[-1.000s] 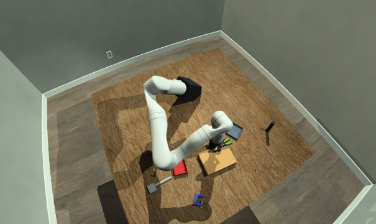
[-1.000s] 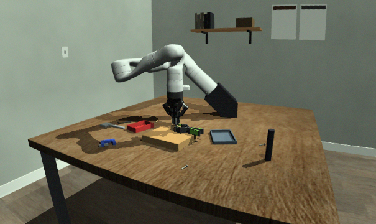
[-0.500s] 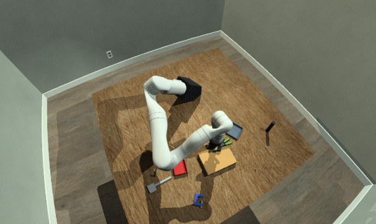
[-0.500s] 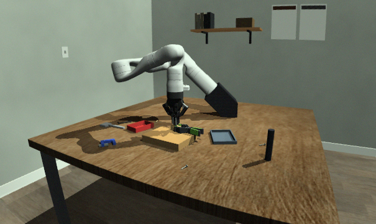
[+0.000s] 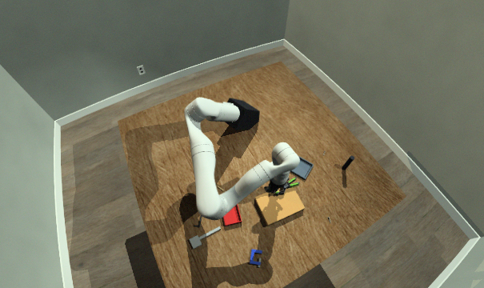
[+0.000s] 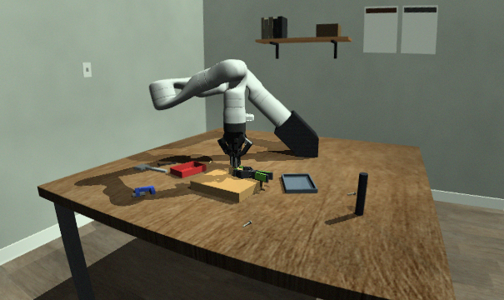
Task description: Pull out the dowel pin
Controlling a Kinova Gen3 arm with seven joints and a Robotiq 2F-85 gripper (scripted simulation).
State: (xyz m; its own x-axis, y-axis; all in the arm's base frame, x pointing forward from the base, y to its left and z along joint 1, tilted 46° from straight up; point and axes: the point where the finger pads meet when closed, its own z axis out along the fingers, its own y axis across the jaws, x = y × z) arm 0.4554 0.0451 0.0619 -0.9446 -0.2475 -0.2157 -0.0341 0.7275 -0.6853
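Note:
The light wooden bench board (image 5: 279,206) lies in the middle of the table, also in the side view (image 6: 224,184). The spring clamp (image 5: 286,186) (image 6: 253,173), black with green handles, sits at the board's back edge. My gripper (image 5: 274,188) points straight down right beside the clamp (image 6: 235,163). Its fingers are nearly closed, shut on the dowel pin of the small block. The block, the pin and the bench stop are mostly hidden under the fingers and the clamp and are too small to make out.
A grey tray (image 5: 302,168) lies right of the clamp, a red tray (image 5: 232,216) left of the board. A black upright cylinder (image 5: 348,162) stands far right. A blue clamp (image 5: 256,257), a grey hammer (image 5: 203,237) and a loose screw (image 5: 329,218) lie near the front.

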